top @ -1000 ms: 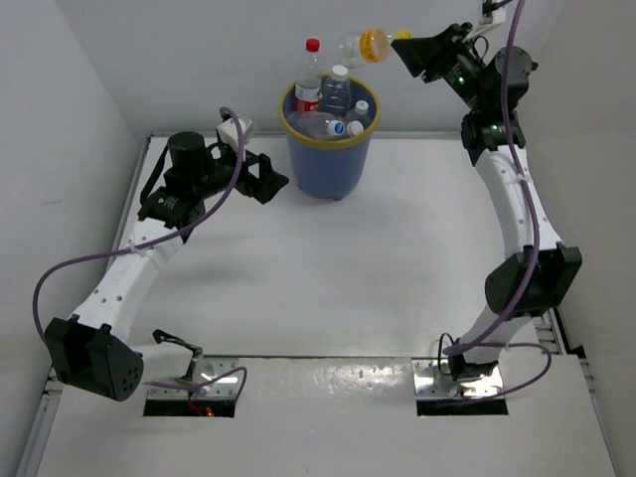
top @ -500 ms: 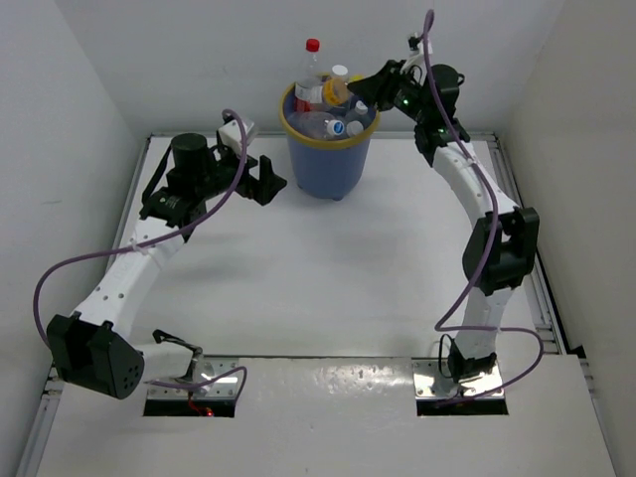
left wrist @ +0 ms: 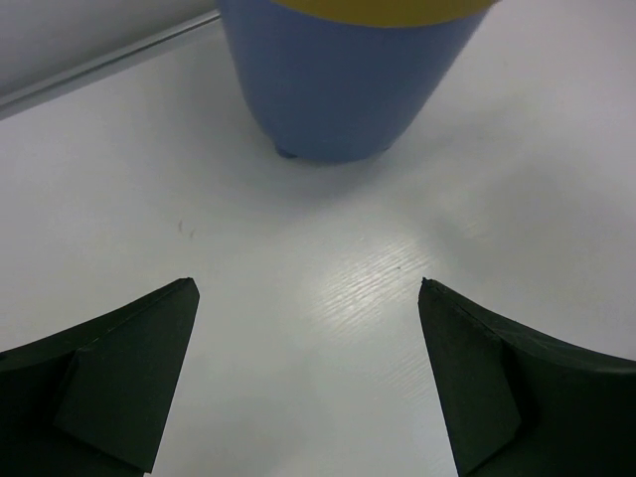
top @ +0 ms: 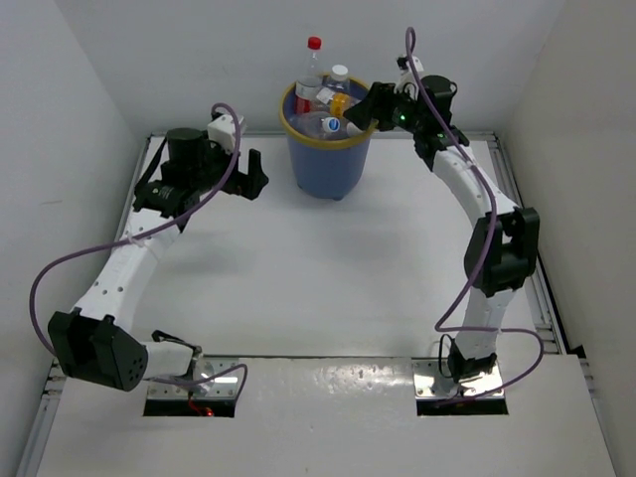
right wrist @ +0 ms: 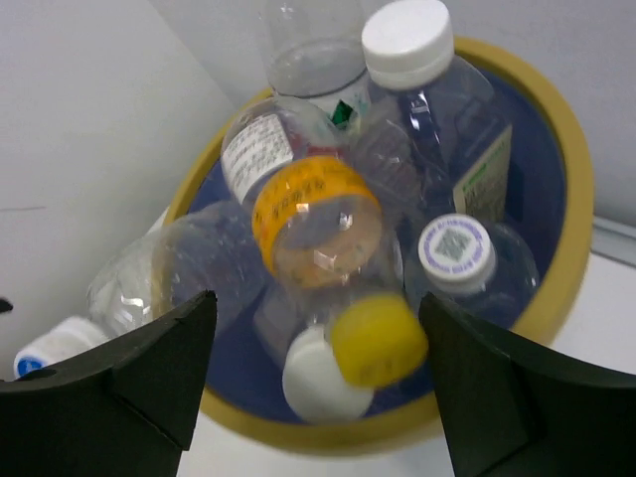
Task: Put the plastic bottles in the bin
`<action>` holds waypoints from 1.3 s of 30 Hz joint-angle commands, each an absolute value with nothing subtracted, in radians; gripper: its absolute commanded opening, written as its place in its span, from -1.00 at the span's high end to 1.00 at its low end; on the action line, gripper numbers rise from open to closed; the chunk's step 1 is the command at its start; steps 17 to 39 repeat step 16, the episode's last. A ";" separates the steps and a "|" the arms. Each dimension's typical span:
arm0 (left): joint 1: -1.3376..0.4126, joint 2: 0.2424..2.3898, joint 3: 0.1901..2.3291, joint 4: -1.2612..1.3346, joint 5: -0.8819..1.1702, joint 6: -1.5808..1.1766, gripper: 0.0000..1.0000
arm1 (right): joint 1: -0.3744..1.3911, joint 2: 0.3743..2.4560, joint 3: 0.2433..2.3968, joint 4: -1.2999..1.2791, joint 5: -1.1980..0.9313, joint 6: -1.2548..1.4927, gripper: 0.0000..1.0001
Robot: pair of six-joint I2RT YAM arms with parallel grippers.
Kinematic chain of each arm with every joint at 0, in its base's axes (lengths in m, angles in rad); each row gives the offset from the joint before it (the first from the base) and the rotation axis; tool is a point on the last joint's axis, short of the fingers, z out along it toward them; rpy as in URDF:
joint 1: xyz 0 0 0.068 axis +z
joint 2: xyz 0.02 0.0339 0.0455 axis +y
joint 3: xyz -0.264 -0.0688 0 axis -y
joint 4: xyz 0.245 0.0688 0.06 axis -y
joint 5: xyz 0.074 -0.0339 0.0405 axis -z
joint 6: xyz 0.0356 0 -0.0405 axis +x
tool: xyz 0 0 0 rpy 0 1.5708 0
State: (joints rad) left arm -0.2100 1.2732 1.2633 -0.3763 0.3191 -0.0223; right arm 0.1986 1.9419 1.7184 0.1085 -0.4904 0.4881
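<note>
Blue round plastic bin with a yellow rim [top: 326, 164] stands at the far side of the white table [top: 328, 278]. Clear plastic bottles [top: 320, 121] lie heaped inside it. The red-capped bottle [top: 314, 60] stands tallest, and the yellow-capped bottle with an orange label [right wrist: 318, 214] lies on top. My right gripper [top: 363, 109] hovers at the bin's right rim, fingers spread wide, holding nothing. My left gripper [top: 256, 177] hangs left of the bin, near it, jaws apart, empty.

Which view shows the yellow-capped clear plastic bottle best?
Right wrist: the yellow-capped clear plastic bottle lies close-up atop other bottles in the round blue bin. Top external shows only a yellow speck; left wrist, nothing of it.
</note>
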 commanded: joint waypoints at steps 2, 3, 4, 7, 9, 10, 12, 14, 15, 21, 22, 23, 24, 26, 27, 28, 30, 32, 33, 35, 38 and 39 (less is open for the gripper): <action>-0.158 1.299 1.351 -0.482 0.227 -0.044 -1.00 | 0.152 1.761 1.724 0.042 -0.531 0.465 -0.66; -0.147 1.299 1.351 -0.497 0.227 -0.044 -1.00 | 0.135 1.702 1.721 0.035 -0.550 0.468 -0.66; -0.129 1.299 1.364 -0.521 0.242 -0.044 -1.00 | 0.112 1.680 1.721 0.003 -0.561 0.478 -0.68; -0.092 1.290 1.364 -0.547 0.253 -0.067 -1.00 | 0.066 1.568 1.712 -0.116 -0.586 0.430 -0.69; -0.075 1.272 1.336 -0.558 0.253 -0.077 -1.00 | 0.022 1.475 1.689 -0.188 -0.586 0.347 -0.69; -0.060 1.261 1.312 -0.558 0.253 -0.077 -1.00 | 0.011 1.426 1.681 -0.310 -0.583 0.290 -0.69; -0.048 1.223 1.286 -0.558 0.253 -0.077 -1.00 | -0.041 1.338 1.608 -0.432 -0.561 0.214 -0.71; -0.038 1.195 1.266 -0.558 0.253 -0.098 -1.00 | -0.080 1.295 1.537 -0.541 -0.540 0.146 -0.71; -0.026 1.186 1.250 -0.558 0.253 -0.098 -1.00 | -0.090 1.278 1.461 -0.605 -0.538 0.135 -0.71; -0.015 1.186 1.240 -0.558 0.253 -0.098 -1.00 | -0.121 1.220 1.435 -0.650 -0.538 0.100 -0.75; -0.015 1.186 1.240 -0.558 0.253 -0.098 -1.00 | -0.121 1.220 1.435 -0.650 -0.538 0.100 -0.75; -0.015 1.186 1.240 -0.558 0.253 -0.098 -1.00 | -0.121 1.220 1.435 -0.650 -0.538 0.100 -0.75; -0.015 1.186 1.240 -0.558 0.253 -0.098 -1.00 | -0.121 1.220 1.435 -0.650 -0.538 0.100 -0.75; -0.015 1.186 1.240 -0.558 0.253 -0.098 -1.00 | -0.121 1.220 1.435 -0.650 -0.538 0.100 -0.75; -0.015 1.186 1.240 -0.558 0.253 -0.098 -1.00 | -0.121 1.220 1.435 -0.650 -0.538 0.100 -0.75; -0.015 1.186 1.240 -0.558 0.253 -0.098 -1.00 | -0.121 1.220 1.435 -0.650 -0.538 0.100 -0.75; -0.015 1.186 1.240 -0.558 0.253 -0.098 -1.00 | -0.121 1.220 1.435 -0.650 -0.538 0.100 -0.75; -0.015 1.186 1.240 -0.558 0.253 -0.098 -1.00 | -0.121 1.220 1.435 -0.650 -0.538 0.100 -0.75; -0.015 1.186 1.240 -0.558 0.253 -0.098 -1.00 | -0.121 1.220 1.435 -0.650 -0.538 0.100 -0.75; -0.015 1.186 1.240 -0.558 0.253 -0.098 -1.00 | -0.121 1.220 1.435 -0.650 -0.538 0.100 -0.75; -0.015 1.186 1.240 -0.558 0.253 -0.098 -1.00 | -0.121 1.220 1.435 -0.650 -0.538 0.100 -0.75; -0.015 1.186 1.240 -0.558 0.253 -0.098 -1.00 | -0.121 1.220 1.435 -0.650 -0.538 0.100 -0.75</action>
